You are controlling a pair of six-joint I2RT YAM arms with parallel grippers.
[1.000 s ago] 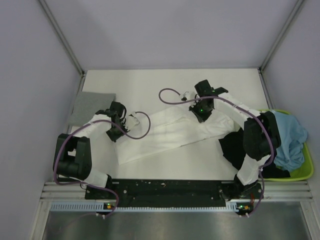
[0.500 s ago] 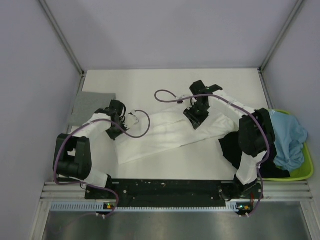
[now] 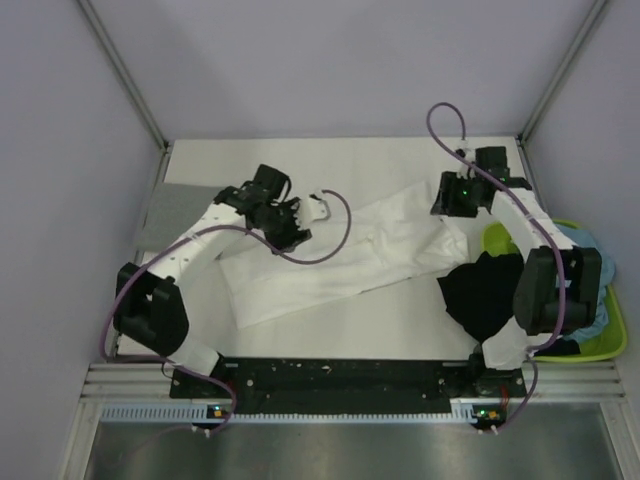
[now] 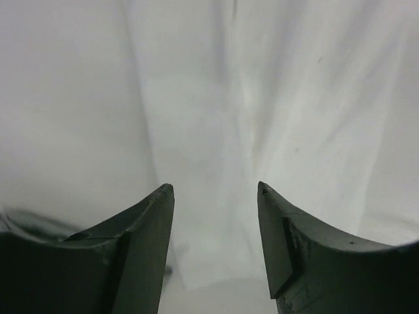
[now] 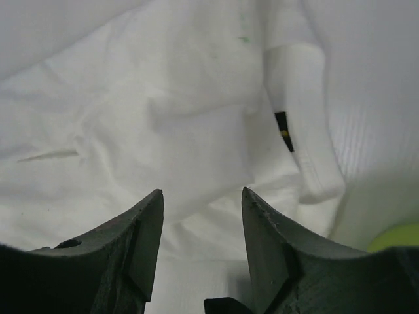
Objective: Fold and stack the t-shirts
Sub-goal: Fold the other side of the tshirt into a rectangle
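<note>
A white t-shirt (image 3: 340, 262) lies spread in a long diagonal band across the table, creased along its length. My left gripper (image 3: 291, 226) hovers over its far left part, open, with only white cloth (image 4: 262, 98) below the empty jaws (image 4: 215, 188). My right gripper (image 3: 456, 203) is open over the shirt's far right end (image 5: 196, 118), close to a small dark label (image 5: 283, 139), and holds nothing (image 5: 201, 191). A folded grey t-shirt (image 3: 180, 207) rests at the far left. A black t-shirt (image 3: 483, 296) lies crumpled at the right.
The lime-green tray (image 3: 603, 347) stands at the right table edge with a light blue t-shirt (image 3: 603, 296) in it, mostly hidden by my right arm. Purple cables loop off both wrists. Grey walls close in the table on three sides.
Both grippers have opened and let go of the white shirt. The left one moved back and right, the right one back and right. The shirt now lies stretched further towards the back.
</note>
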